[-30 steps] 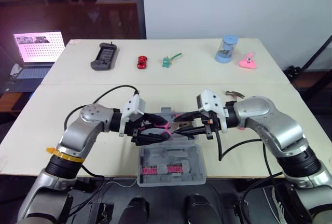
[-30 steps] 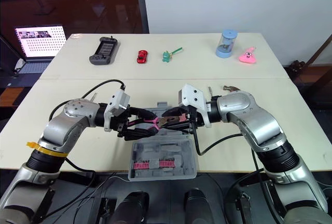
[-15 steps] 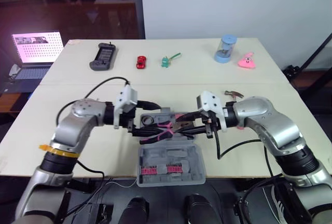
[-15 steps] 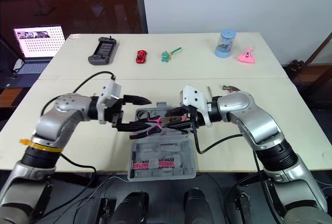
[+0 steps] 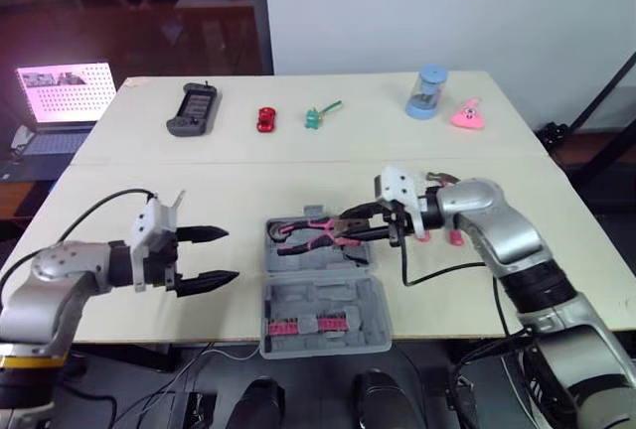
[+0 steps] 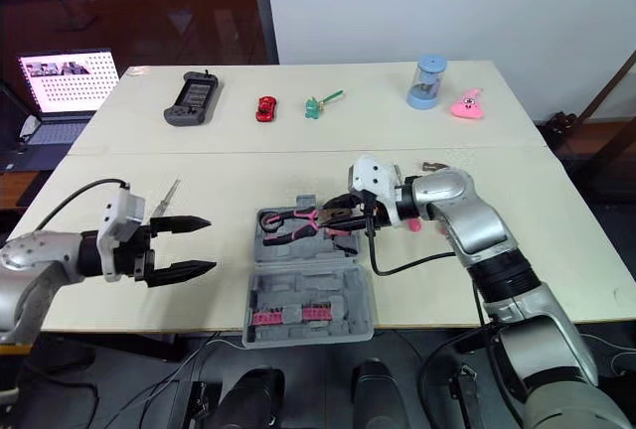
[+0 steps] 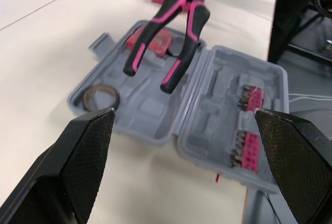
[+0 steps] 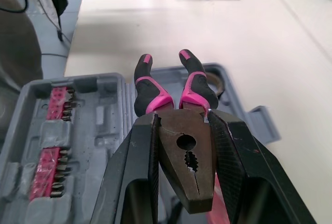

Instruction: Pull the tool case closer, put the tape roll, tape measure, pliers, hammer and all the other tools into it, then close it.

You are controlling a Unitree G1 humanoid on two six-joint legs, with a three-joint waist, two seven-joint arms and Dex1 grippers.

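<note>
The grey tool case (image 5: 328,300) lies open at the table's front middle, with pink bits (image 5: 308,325) in its near half. In its far half lie a tape roll (image 7: 101,98) and a pink tape measure (image 7: 153,41). My right gripper (image 5: 355,233) is shut on the head of the pink-handled pliers (image 5: 310,236), which hang just over the far half with the handles (image 8: 166,86) pointing to my left. My left gripper (image 5: 231,254) stands open and empty, well left of the case. A hammer (image 5: 444,180) lies behind my right arm.
A small screwdriver (image 6: 167,194) lies on the table to the left. Along the far edge stand a game controller (image 5: 192,109), a red toy car (image 5: 266,118), a green toy (image 5: 318,114), a blue cup (image 5: 427,91) and a pink toy (image 5: 465,116). A laptop (image 5: 60,96) sits beyond the table's left.
My left gripper has let go of the pliers' handles and drawn back to the left, open. The right gripper keeps hold of the pliers' head over the case.
</note>
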